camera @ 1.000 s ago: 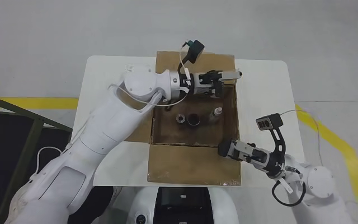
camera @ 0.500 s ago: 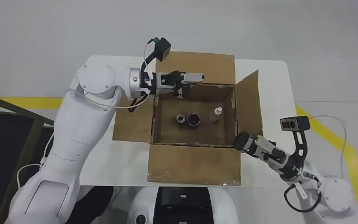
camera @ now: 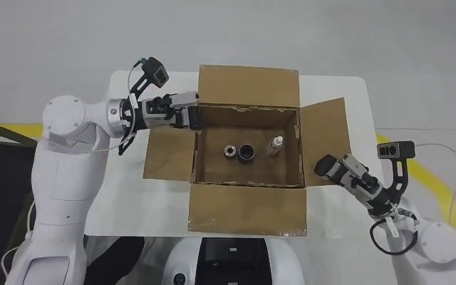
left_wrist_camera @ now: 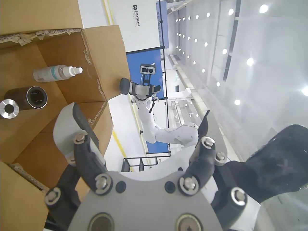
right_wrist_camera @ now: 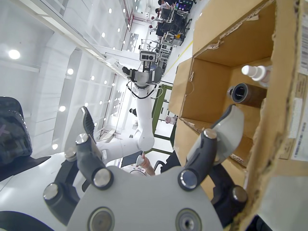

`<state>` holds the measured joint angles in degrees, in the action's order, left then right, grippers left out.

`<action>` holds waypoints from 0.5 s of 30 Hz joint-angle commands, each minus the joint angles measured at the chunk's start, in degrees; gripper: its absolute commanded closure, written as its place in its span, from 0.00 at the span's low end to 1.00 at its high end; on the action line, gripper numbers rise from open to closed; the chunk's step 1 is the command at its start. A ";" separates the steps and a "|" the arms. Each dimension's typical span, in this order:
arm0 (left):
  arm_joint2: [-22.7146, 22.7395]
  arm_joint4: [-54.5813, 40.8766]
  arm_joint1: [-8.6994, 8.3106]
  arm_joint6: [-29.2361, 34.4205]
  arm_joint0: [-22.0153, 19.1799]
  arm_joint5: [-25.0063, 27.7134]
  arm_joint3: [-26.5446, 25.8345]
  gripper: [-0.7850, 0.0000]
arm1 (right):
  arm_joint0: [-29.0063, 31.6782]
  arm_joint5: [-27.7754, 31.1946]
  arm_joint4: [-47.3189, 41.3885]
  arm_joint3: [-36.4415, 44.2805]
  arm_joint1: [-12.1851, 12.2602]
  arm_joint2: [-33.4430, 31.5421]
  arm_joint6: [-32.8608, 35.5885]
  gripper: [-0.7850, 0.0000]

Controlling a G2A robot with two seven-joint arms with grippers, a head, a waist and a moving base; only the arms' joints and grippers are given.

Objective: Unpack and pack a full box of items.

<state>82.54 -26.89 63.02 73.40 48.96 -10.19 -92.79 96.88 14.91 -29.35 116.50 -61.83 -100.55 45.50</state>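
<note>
The cardboard box [camera: 248, 85] stands open mid-table with all its flaps folded outward. On its floor stand a small metal cylinder [camera: 229, 150], a dark tube [camera: 247, 152] and a clear spray bottle [camera: 274, 146]. My left gripper [camera: 194, 114] hovers at the box's far-left corner, open and empty; its wrist view [left_wrist_camera: 139, 118] looks past the rim at the bottle [left_wrist_camera: 55, 73], the tube [left_wrist_camera: 26, 97] and the metal cylinder [left_wrist_camera: 9, 109]. My right gripper [camera: 326, 167] sits beside the right flap [camera: 324, 139], open and empty. Its wrist view [right_wrist_camera: 157, 116] catches the bottle [right_wrist_camera: 257, 72] and the tube [right_wrist_camera: 250, 94].
The white table [camera: 128, 206] has bare strips left of the box and at the far right [camera: 360, 100]. The spread flaps cover much of the tabletop around the box. A green frame [camera: 28, 153] stands off the table's left edge.
My left gripper has pulled back from the box's far-right corner to its far-left corner. The right flap has swung from upright to folded out. My right gripper has shifted outward to the right.
</note>
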 commanded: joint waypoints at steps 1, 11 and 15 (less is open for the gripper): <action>2.50 -0.78 -0.45 0.25 0.98 0.16 0.12 0.00 | -0.82 0.03 0.41 -1.06 0.03 -0.08 -0.18 0.00; 10.26 -5.61 -1.83 -0.70 2.38 0.99 2.89 0.00 | -5.55 0.16 2.16 -8.06 0.17 0.86 -0.31 0.00; 10.26 -5.61 -1.83 -0.70 2.38 0.99 2.89 0.00 | -7.55 -0.11 2.57 -10.77 0.20 1.58 -0.52 0.00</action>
<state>92.81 -32.52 61.18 72.68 51.34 -9.20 -89.88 89.79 14.98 -26.93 106.28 -61.64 -99.12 44.98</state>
